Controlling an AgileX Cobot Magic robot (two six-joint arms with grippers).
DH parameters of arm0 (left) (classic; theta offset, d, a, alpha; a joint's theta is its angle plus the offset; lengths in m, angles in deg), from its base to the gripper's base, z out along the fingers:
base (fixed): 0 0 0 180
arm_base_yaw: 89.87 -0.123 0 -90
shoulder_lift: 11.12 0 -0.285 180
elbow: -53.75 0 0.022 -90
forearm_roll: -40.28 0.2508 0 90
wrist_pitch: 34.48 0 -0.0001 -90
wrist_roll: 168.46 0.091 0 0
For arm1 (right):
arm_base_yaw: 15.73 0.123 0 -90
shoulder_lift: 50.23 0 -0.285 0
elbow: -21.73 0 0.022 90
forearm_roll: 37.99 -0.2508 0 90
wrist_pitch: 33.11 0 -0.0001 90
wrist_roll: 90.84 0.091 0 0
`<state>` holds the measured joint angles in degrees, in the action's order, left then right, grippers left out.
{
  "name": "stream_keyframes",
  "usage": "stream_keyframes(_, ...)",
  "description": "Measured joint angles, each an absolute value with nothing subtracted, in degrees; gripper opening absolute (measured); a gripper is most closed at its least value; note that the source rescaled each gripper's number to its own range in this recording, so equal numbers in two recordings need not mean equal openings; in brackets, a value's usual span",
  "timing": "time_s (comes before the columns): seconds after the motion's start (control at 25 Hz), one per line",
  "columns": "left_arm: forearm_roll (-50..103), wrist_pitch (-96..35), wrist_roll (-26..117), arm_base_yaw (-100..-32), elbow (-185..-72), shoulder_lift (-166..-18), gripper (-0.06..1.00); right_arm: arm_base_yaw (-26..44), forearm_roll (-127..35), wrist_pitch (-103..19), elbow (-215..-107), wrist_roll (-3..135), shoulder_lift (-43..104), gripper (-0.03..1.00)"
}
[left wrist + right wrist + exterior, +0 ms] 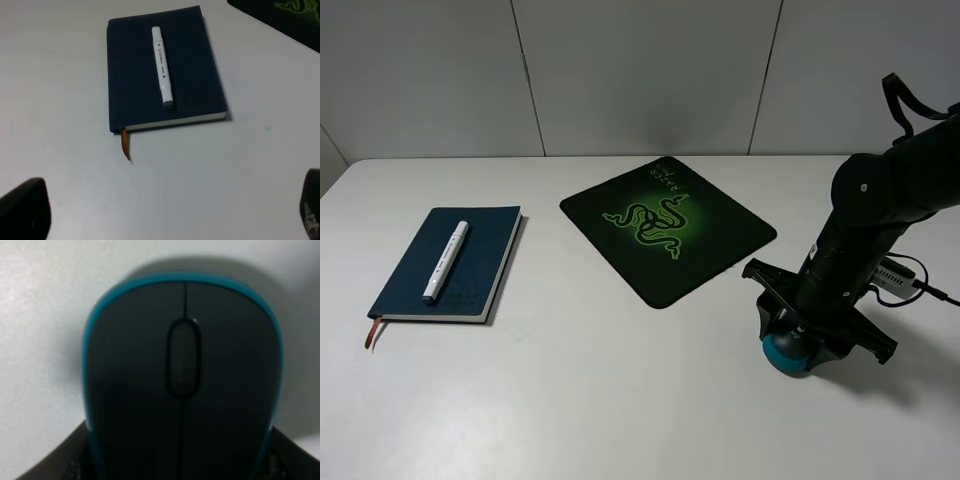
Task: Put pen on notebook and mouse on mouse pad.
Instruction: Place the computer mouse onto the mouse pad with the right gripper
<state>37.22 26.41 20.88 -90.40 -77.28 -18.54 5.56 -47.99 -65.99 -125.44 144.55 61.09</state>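
Pincer on the right arm (802,328) is down over the mouse (787,353), which sits on the bare bench (620,400) just off the pad's (720,235) right corner, on the side nearer the camera. Its dark jaws flank the mouse's rear in the wrist view, and they have closed on the teal sides.

The step in hand looks like taking the mouse. Keep squeezing evenly across the teal flanks, low enough that the rounded shell cannot squirt upward. Lift only enough to clear the pad's edge, since dragging could catch that edge and ruck it. Carry the mouse toward the pad's middle, over the green logo. Lower it until the base rests flat, then release, so no part overhangs the rim.

Well to the left of the pad, the pen (445,260) already lies along the notebook (485,265), so that half looks done. The left pincer (160,212) hangs wide open and empty, farther from the pad than the notebook.
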Motion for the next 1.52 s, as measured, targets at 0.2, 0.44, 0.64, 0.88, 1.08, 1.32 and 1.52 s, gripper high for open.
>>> stream_keyframes(0.2, 37.22, 26.41, 20.88, -90.4, -77.28, -18.54, 1.0, 5.56, -47.93, -66.76, -125.38, 143.72, 58.33, 0.0)
stream_keyframes(0.44, 37.22, 26.41, 20.88, -90.4, -77.28, -18.54, 1.0, 5.56, -47.82, -69.77, -125.38, 143.35, 54.01, 0.0)
stream_keyframes(0.64, 37.22, 26.41, 20.88, -90.4, -77.28, -18.54, 1.0, 5.56, -47.44, -73.27, -125.87, 141.29, 52.37, 0.0)
stream_keyframes(0.88, 37.22, 26.41, 20.88, -90.4, -77.28, -18.54, 1.0, 5.56, -47.2, -79.65, -131.79, 135.93, 52.37, 0.0)
stream_keyframes(1.08, 37.22, 26.41, 20.88, -90.4, -77.28, -18.54, 1.0, 5.56, -47.26, -83.27, -136.44, 131.76, 52.37, 0.0)
stream_keyframes(1.32, 37.22, 26.41, 20.88, -90.4, -77.28, -18.54, 1.0, 5.56, -47.26, -88.86, -144.46, 125.7, 55.61, 0.0)
stream_keyframes(1.52, 37.22, 26.41, 20.88, -90.4, -77.28, -18.54, 1.0, 5.56, -47.26, -91.31, -151.96, 120.31, 60.2, 0.0)
